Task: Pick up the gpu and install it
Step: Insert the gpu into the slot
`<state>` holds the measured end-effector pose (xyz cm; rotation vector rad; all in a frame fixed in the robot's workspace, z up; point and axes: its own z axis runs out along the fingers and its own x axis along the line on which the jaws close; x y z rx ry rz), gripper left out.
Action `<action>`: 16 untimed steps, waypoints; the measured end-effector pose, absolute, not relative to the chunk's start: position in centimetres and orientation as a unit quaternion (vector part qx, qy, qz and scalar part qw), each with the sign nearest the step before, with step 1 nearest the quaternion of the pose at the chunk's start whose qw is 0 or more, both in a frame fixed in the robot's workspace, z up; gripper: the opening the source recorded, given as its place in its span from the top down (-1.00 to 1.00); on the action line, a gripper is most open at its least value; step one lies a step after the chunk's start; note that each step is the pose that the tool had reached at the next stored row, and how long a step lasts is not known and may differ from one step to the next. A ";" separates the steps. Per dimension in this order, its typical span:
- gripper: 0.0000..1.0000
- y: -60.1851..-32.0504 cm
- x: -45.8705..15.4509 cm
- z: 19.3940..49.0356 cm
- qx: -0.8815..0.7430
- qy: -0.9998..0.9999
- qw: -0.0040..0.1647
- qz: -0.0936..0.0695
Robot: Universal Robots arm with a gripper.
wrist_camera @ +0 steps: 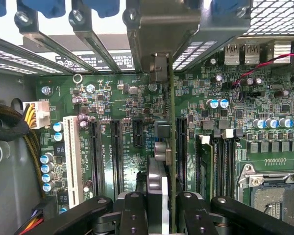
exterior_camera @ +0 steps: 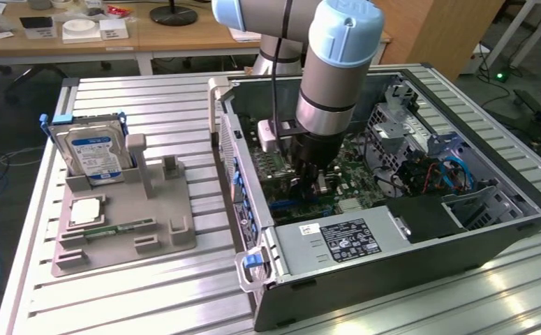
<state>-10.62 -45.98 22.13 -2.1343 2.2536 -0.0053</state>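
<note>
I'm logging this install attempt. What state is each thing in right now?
gpu: held edge-on over the motherboard slots, inside the case.
gripper: shut on the gpu.
computer case: side open, lying flat.
hard drive: upright in the grey holder.
grey holder: on the table beside the case.

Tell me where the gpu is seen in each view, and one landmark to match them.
Exterior view: the gpu hangs edge-on below the gripper, inside the open computer case.
Wrist view: the gpu stands edge-on between the gripper's fingers, reaching up to the rear slot brackets.
Shared landmark: the green motherboard.
</note>
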 end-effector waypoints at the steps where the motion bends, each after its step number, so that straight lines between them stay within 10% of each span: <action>1: 0.44 -46.0 -10.6 22.1 -0.688 0.726 0.019 -0.002; 16: 0.44 -46.0 -10.6 22.3 -0.688 0.726 0.016 -0.005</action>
